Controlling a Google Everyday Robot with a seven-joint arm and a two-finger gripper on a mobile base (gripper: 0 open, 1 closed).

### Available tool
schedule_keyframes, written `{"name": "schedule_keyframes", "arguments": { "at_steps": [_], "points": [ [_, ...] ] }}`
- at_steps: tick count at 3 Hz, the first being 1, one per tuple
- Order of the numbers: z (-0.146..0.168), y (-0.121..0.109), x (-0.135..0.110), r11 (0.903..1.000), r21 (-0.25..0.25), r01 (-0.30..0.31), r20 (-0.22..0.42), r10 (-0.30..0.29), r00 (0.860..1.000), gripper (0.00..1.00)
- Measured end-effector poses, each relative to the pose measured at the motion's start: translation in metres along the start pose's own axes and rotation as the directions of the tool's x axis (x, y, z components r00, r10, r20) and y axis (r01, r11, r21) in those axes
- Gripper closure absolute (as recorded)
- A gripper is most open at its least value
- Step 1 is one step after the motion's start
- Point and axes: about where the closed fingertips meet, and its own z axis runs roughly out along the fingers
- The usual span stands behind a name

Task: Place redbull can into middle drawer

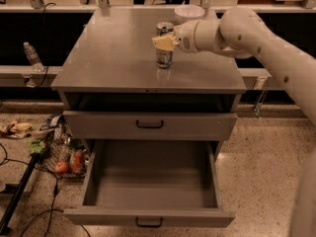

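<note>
The redbull can (164, 58) stands upright on the cabinet top (118, 58), right of its middle. My gripper (164, 42) reaches in from the right, level with the can's upper half, and its pale tip lies over the can's front. The can's silver top shows just above the gripper. The middle drawer (153, 181) is pulled wide open below, its deep grey tray bare, with its small black handle (149, 222) at the front. The can stands well above and behind the open drawer.
A white bowl (189, 13) sits at the back of the cabinet top behind my arm. The upper drawer front (149, 125) is slightly out. A water bottle (32, 56) stands on a ledge at left. Floor clutter (61, 157) and a black pole (19, 191) lie left of the cabinet.
</note>
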Motion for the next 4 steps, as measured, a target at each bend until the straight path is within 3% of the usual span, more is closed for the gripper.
{"name": "schedule_keyframes", "arguments": {
  "at_steps": [1,2,3,4],
  "points": [
    [-0.046,0.040,-0.017,0.9945,0.015,-0.103,0.088,0.102,0.991,1.00],
    [-0.062,0.098,0.003,0.9820,-0.038,-0.185,0.111,0.188,0.976,1.00],
    [-0.071,0.158,0.023,0.9634,-0.112,-0.244,0.094,0.254,0.962,1.00],
    [-0.086,0.196,0.037,0.9559,-0.109,-0.273,0.074,0.281,0.957,1.00]
  ]
}}
